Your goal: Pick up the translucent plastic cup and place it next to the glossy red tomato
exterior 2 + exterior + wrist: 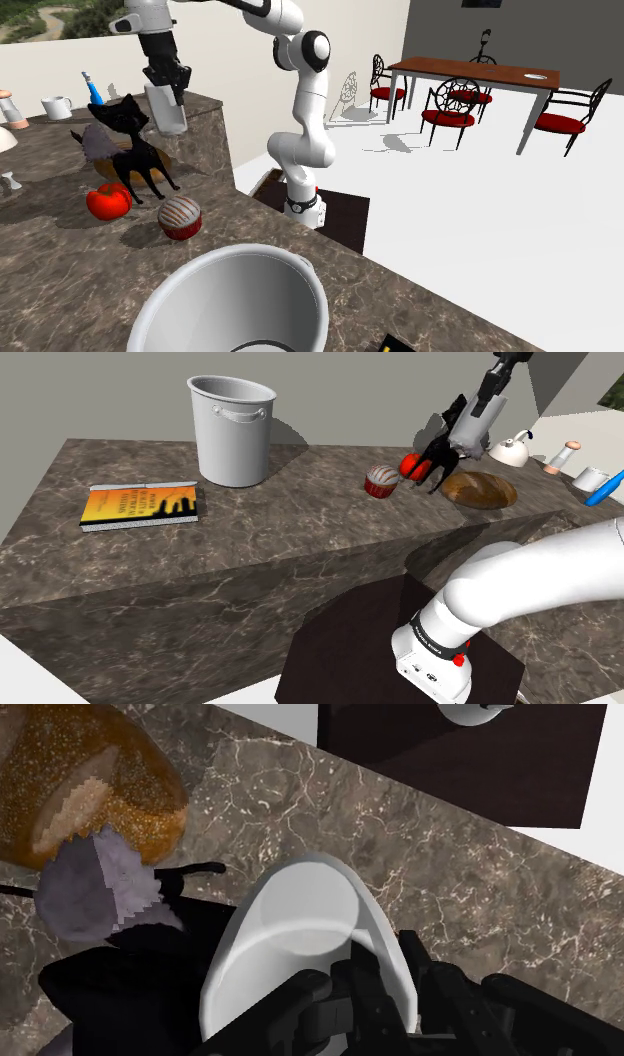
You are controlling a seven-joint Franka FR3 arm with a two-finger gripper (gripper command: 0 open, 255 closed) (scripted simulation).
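The gripper [166, 85] is closed on the cup [168, 112] and holds it by the upper part, near the rim. The cup hangs upright, with its long axis vertical and the mouth towards the hand. It is not yet beside the tomato [108, 200]: the black winged figurine [130, 150] stands between them. I think the cup is light, with a thin, smooth wall that may slip or bend, so a gentle hold close to the stiffer rim seems right.
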